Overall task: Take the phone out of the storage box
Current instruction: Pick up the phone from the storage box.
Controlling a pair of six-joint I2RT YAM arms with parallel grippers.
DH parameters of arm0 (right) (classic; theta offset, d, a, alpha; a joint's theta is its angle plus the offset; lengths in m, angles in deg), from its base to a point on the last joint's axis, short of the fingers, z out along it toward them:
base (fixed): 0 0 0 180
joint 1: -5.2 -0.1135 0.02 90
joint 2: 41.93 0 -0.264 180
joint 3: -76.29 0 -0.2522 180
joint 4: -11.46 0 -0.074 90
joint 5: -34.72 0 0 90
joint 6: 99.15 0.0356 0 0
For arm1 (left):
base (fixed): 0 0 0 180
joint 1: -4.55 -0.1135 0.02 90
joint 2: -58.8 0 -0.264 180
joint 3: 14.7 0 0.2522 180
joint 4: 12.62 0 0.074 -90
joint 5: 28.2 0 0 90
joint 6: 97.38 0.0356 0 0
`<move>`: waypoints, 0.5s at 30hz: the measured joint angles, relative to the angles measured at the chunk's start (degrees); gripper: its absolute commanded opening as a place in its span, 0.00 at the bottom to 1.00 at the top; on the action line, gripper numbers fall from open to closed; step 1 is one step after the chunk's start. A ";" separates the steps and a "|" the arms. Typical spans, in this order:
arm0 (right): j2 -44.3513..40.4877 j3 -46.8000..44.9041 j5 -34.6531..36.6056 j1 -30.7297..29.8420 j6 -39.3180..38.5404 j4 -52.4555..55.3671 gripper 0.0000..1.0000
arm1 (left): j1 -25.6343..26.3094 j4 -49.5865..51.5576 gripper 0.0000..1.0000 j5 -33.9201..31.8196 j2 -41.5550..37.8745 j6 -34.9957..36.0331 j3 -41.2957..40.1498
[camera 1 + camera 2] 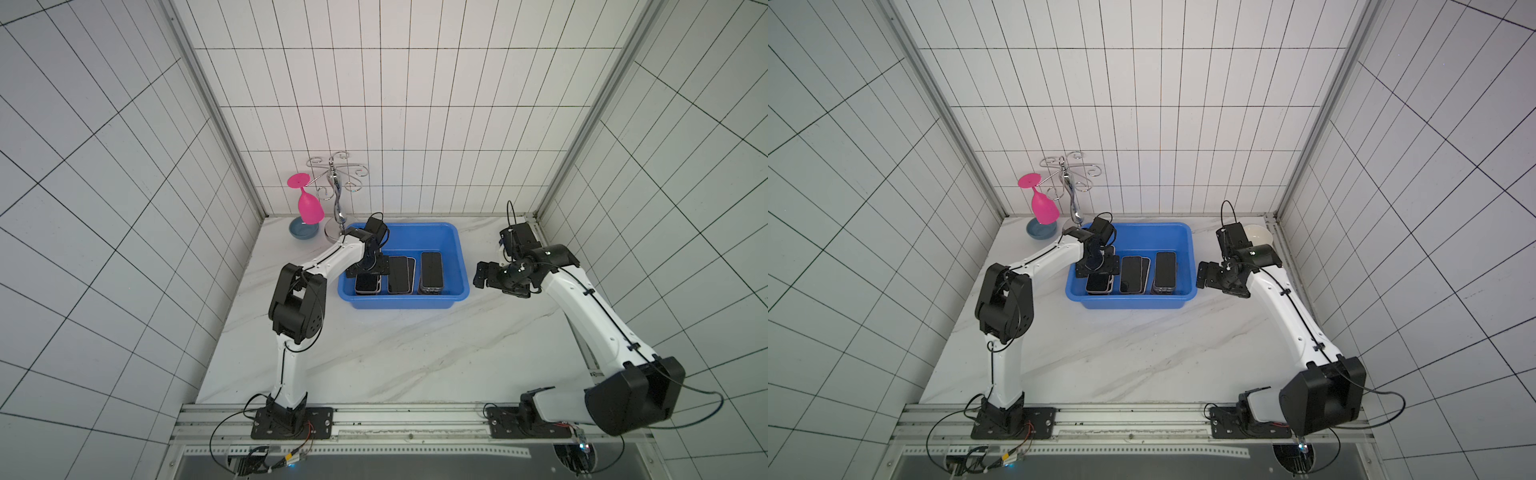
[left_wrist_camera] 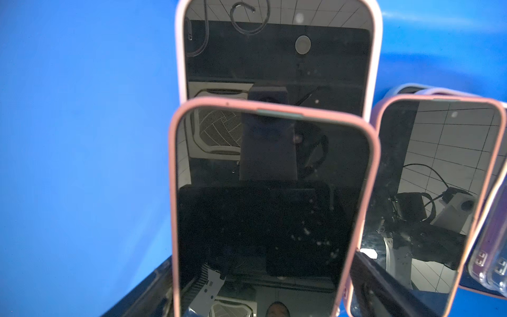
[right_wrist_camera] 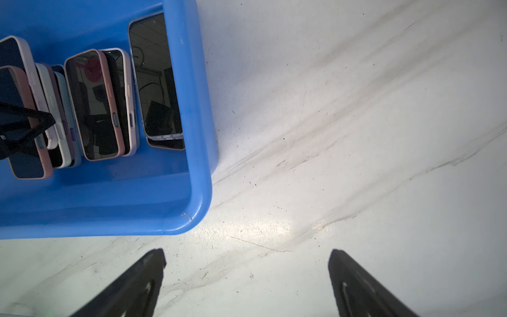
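Enclosing storage box (image 1: 401,302) and marble tabletop (image 1: 395,357): tiled walls (image 1: 395,124).

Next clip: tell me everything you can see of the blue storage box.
The storage box is a bright blue plastic tub, rectangular, with a rolled rim and sloping walls, one corner of the rim nicked. It sits upright and open on the marble-look table. Phones lie inside in three stacks. The left gripper, open, reaches in over one stack.

3 white tiled walls (image 1: 395,104) around a grey-veined white marble tabletop (image 1: 395,353)
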 measured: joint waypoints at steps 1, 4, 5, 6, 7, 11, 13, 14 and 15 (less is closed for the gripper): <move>0.13 0.00 -0.02 0.00 0.00 0.00 0.93 | -0.04 0.00 0.95 0.00 0.00 0.00 0.00; 0.59 0.00 -0.11 -0.02 0.02 0.00 0.93 | -0.15 -0.02 0.94 0.00 0.00 0.02 0.00; 0.70 0.00 -0.11 -0.04 0.02 0.00 0.93 | -0.20 -0.04 0.93 0.00 -0.02 0.00 -0.02; 0.72 0.00 -0.11 -0.04 0.04 0.00 0.93 | -0.24 -0.11 0.93 0.00 -0.07 0.02 -0.07; 0.72 0.00 -0.11 -0.07 0.04 0.00 0.93 | -0.24 -0.26 0.93 0.02 -0.13 0.00 -0.22; 0.72 0.00 -0.09 -0.07 0.04 0.00 0.93 | -0.33 -0.55 0.92 0.09 -0.39 0.00 -0.55; 0.72 -0.02 -0.11 -0.11 0.07 0.02 0.93 | -0.37 -0.72 0.92 0.22 -0.55 -0.02 -0.66; 0.72 -0.02 -0.11 -0.22 0.09 0.02 0.93 | -0.39 -0.98 0.92 0.26 -0.72 -0.02 -0.92; 0.72 -0.02 -0.11 -0.35 0.11 0.02 0.93 | -0.42 -1.25 0.92 0.39 -1.01 -0.02 -1.22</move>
